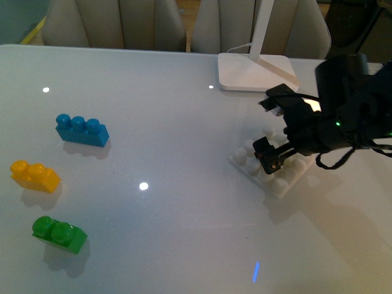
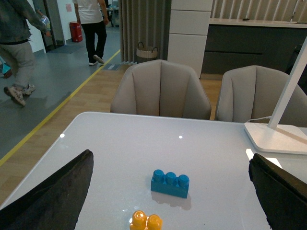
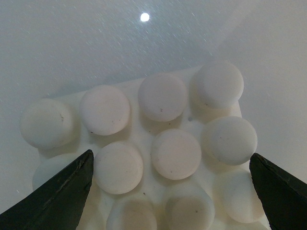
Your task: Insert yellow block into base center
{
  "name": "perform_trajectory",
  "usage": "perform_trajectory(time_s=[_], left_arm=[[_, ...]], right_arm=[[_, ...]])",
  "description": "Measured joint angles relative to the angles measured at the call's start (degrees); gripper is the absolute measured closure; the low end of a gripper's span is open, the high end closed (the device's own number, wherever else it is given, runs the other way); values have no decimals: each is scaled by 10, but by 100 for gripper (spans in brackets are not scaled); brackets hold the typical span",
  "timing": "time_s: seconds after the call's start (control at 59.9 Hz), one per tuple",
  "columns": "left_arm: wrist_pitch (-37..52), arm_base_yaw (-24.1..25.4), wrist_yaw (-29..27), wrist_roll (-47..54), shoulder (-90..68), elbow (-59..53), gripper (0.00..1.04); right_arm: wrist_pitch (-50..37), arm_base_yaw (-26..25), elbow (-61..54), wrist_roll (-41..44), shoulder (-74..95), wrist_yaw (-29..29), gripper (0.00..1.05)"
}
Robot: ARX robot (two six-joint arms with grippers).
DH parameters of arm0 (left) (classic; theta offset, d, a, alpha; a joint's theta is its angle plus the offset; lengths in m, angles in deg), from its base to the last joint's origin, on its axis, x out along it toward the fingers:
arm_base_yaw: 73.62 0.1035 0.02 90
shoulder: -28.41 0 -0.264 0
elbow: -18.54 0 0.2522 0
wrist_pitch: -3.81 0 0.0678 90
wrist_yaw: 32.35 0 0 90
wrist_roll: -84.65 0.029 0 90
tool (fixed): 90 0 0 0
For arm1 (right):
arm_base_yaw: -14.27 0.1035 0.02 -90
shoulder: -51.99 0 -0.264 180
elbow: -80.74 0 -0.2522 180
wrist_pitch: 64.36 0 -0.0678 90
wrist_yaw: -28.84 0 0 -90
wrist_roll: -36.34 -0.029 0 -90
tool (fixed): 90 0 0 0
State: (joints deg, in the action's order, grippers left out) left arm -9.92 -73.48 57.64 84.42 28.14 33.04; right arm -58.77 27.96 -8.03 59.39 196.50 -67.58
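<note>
The yellow block lies on the white table at the left, between a blue three-stud brick and a green brick. The white studded base sits right of centre, partly covered by my right gripper. That gripper hangs open just above the base, its fingers straddling the studs, with nothing held. My left gripper is open and empty. It looks almost level across the table towards the blue brick and the yellow block, which is cut off by the picture's edge. The left arm is out of the front view.
A white lamp foot with its stem and cable stands at the table's far edge behind the base. Two beige chairs stand beyond that edge. People walk in the room far behind.
</note>
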Motion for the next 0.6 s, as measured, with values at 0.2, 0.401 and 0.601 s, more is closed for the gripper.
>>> perform_trajectory(time_s=[0.2, 0.401, 0.601], left_arm=[[0, 0, 0, 0, 0, 0, 7], [0, 0, 0, 0, 0, 0, 7], [0, 0, 0, 0, 0, 0, 7]], right_arm=[[101, 62, 140, 9, 54, 4, 9], [198, 132, 303, 36, 125, -8, 9], [263, 185, 411, 73, 170, -30, 9]])
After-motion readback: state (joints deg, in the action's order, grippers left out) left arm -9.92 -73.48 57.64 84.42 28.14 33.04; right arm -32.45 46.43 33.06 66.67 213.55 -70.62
